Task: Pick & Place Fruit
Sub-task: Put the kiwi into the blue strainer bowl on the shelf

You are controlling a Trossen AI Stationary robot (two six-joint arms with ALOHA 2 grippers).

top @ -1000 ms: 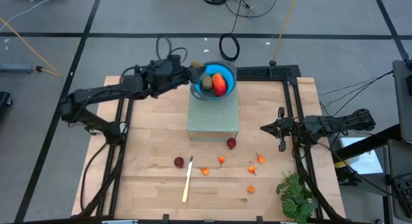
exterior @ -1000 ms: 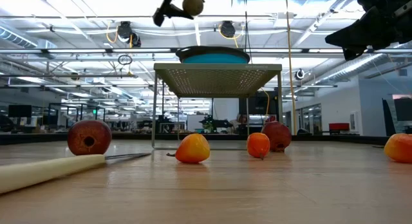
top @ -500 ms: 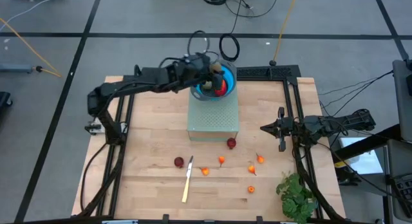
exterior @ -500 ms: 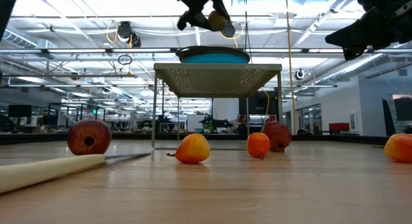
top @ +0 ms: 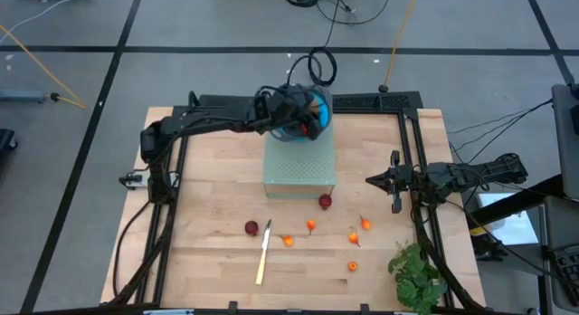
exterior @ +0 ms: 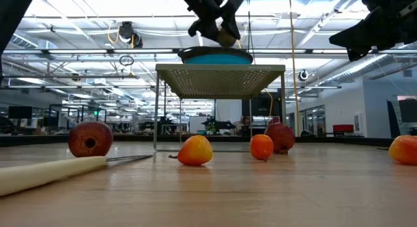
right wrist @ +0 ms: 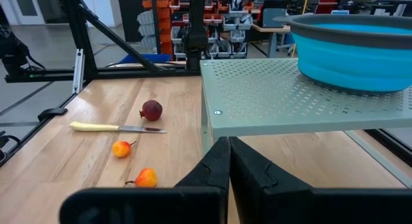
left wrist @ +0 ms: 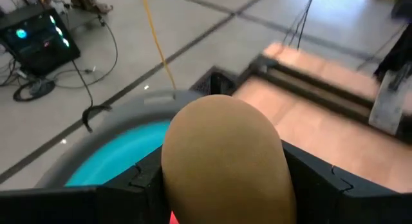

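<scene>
My left gripper hangs over the blue bowl, which stands on a perforated grey stand. It is shut on an olive-brown kiwi-like fruit, which hangs just above the bowl's rim in the low view. A red-orange fruit lies in the bowl, mostly hidden by the gripper. Two dark red balls and several small orange fruits rest on the wooden table. My right gripper waits shut at the table's right side. My left gripper pinches the kiwi-like fruit between its two fingers, one on each of its opposite sides. The fingers slant down from the table's left. The fruit is lifted clear, above the bowl's inside.
A pale-handled knife lies near the front of the table among the small fruits. A leafy green bunch sits at the front right corner. Black frame rails run along both sides of the table.
My left gripper has carried the kiwi-like fruit from beside the bowl's left rim toward the table's right, until it hangs over the bowl. It has come down a little and rolled about its own pointing line. The fruit stays between the fingers.
</scene>
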